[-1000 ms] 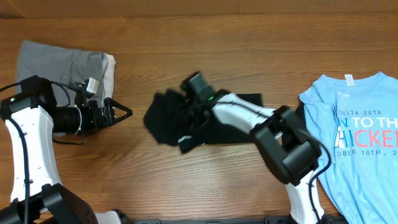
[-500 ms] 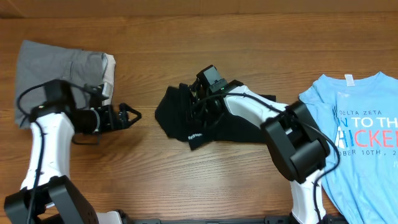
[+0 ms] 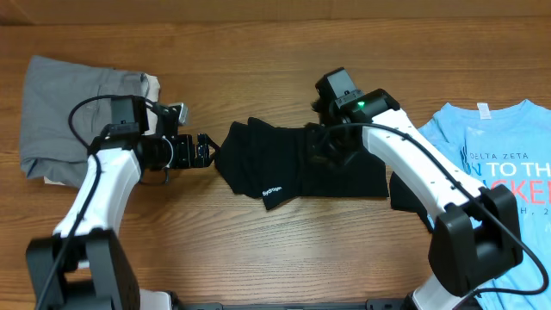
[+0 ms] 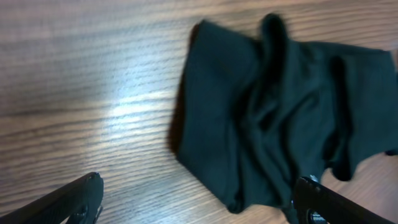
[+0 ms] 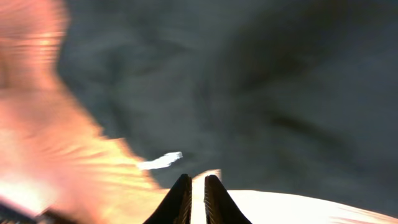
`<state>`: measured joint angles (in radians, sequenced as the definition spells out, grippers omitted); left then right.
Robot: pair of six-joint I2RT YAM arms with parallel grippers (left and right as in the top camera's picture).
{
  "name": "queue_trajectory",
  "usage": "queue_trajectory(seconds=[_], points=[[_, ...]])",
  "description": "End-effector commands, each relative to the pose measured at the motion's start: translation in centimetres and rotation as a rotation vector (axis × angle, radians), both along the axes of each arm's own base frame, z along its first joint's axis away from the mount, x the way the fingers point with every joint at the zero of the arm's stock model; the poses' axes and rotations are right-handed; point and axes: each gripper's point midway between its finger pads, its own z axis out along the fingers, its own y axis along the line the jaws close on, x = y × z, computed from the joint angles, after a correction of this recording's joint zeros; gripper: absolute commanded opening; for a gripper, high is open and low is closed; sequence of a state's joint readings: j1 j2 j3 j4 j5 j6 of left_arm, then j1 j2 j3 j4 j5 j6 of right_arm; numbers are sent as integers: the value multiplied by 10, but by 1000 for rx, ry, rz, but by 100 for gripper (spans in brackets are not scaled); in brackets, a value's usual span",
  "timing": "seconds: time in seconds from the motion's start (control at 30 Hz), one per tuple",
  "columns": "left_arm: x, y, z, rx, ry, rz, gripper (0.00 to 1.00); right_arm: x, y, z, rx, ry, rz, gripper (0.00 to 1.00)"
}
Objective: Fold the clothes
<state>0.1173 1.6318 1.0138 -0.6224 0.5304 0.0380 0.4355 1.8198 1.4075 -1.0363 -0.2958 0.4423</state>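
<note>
Looking down from the overhead cam, the black T-shirt (image 3: 293,168) is lying bunched up on the wooden table (image 3: 258,52), with its small white logo (image 3: 274,191) showing near the front edge. Grey trousers (image 3: 65,112) sit folded well off to the left of that shirt, and a light-blue printed T-shirt (image 3: 491,198) is spread out just to its right, partly under the right arm. The left gripper (image 3: 205,151) is level with the black shirt's left edge, just beside it, spread wide with nothing in it. The right gripper (image 3: 327,148) is up above the upper right part of the shirt, but from up here I can't tell how its jaws stand. In the left wrist cam, the left gripper (image 4: 199,183) is wide apart, one of its fingers (image 4: 74,199) in each bottom corner, and the crumpled black T-shirt (image 4: 280,106) lies ahead and a bit right on the table (image 4: 93,74), not touched. The right wrist cam is blurry: the right gripper (image 5: 194,186) has its fingers (image 5: 180,199) pretty much together, only a sliver between them. The black T-shirt (image 5: 249,93) fills most of the view, the white logo (image 5: 160,161) sits just left of the tips, and the table (image 5: 62,143) is further left. Can't tell if any fabric is pinched.
</note>
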Motion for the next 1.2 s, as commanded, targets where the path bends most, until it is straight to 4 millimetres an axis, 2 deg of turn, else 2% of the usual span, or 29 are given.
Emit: queue_trajectory(seconds=[0.0,0.13,0.3,0.43,0.63,0.97,1.17], points=[[-8,0,-35,-17,117,35,100,-5,-28,-28,-124,46,-74,11],[-5,-15,-53,-124,151,5,100,-9,-41,-47,-155,77,-117,11],[2,-28,-62,-220,141,-21,100,-16,-43,-66,-153,87,-116,11],[4,-29,-69,-223,146,-22,100,-21,-41,-75,-136,93,-121,11],[-2,-45,-80,-212,176,-64,100,-19,-38,-82,-112,80,-132,10],[-9,-83,-89,-172,197,-133,100,-17,-37,-84,-104,66,-132,10],[-8,-95,-88,-176,188,-149,85,-16,-36,-84,-99,64,-131,9]])
